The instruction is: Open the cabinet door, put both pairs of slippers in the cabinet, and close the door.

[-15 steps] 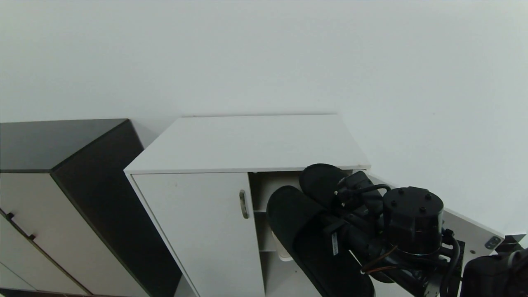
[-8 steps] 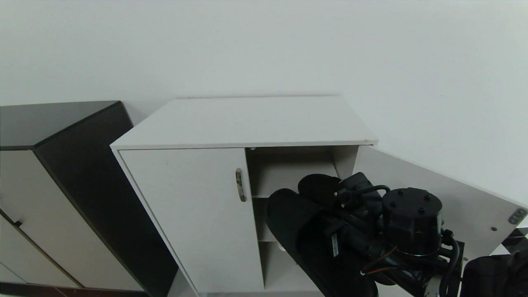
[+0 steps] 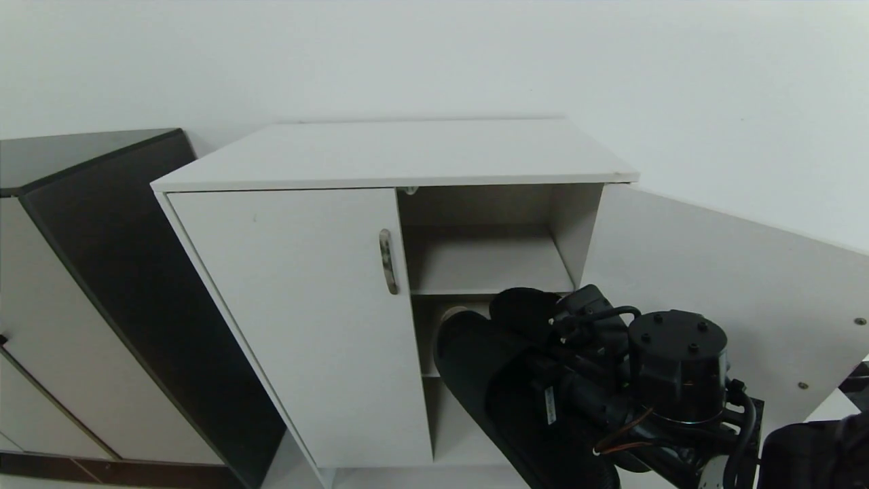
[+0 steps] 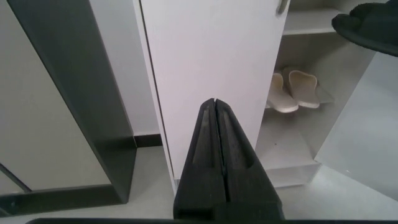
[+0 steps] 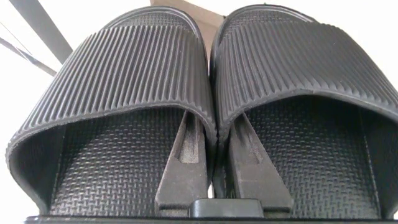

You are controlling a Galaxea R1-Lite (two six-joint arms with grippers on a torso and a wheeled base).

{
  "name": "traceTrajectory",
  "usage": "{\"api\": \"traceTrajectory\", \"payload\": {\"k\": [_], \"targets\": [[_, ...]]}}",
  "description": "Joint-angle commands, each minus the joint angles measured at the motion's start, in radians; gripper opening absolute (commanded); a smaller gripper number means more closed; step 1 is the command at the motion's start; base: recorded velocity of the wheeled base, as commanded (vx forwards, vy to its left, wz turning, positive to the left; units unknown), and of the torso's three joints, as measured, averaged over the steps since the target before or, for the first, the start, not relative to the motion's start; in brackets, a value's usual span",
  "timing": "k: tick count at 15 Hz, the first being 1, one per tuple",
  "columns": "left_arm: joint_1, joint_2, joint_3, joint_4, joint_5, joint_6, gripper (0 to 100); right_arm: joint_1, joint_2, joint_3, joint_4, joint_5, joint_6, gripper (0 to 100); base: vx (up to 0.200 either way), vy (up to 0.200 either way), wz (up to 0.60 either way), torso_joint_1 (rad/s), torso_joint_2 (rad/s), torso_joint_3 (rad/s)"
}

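Black slippers: one pair, side by side, carried on the right gripper; the toes point away from the wrist, toward the open half of the white cabinet.
Right grasp: one finger sits inside each slipper, the two pinched together on the touching inner strap walls.
Left gripper: fingers pressed flat together, holding nothing; it hangs low in front of the closed door.
Ahead of the right fingers: open compartments with an upper shelf; beige slippers lie in the compartment under that shelf, beyond the black toes.
Outer side of the right wrist: open door, swung wide.
Toward the left gripper: metal handle on the closed door's edge; farther out, a dark cabinet.
Obstruction: the straps cover the right fingertips; arm and slippers mask the lower compartments in the head view.
Cut off: the slipper heels and the white cabinet's base run out of the head view; of the beige pair, a sliver shows there.
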Motion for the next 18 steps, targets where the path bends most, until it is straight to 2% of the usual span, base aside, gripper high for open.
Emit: {"api": "traceTrajectory", "payload": {"k": [1, 7, 10, 12, 14, 18], "targets": [[0.000, 0.001, 0.000, -0.001, 0.000, 0.000, 0, 0.003, 0.002, 0.000, 0.000, 0.000, 0.000, 0, 0.000, 0.000, 0.00, -0.080, 0.45, 0.359], [0.000, 0.001, 0.000, 0.000, 0.000, 0.000, 0, 0.003, 0.005, -0.002, 0.000, -0.003, -0.004, 0, 0.000, 0.000, 0.00, -0.063, 0.44, 0.376], [0.000, 0.001, 0.000, -0.001, 0.000, 0.000, 0, 0.009, 0.011, -0.013, -0.003, -0.023, -0.053, 0, 0.000, 0.000, 0.00, -0.007, 0.24, 0.243], [0.000, 0.001, 0.000, 0.000, 0.000, 0.000, 0, 0.064, 0.037, -0.119, 0.099, -0.217, -0.043, 0, 0.000, 0.000, 0.00, -0.001, 0.04, 0.023], [0.000, 0.001, 0.000, 0.000, 0.000, 0.000, 0, 0.121, 0.031, -0.237, 0.224, -0.309, 0.022, 0, 0.000, 0.000, 0.00, 0.000, 0.00, 0.000], [0.000, 0.001, 0.000, 0.000, 0.000, 0.000, 0, 0.165, 0.033, -0.547, 0.556, -0.528, 0.123, 0, 0.000, 0.000, 0.00, 0.000, 0.00, 0.000]]}}
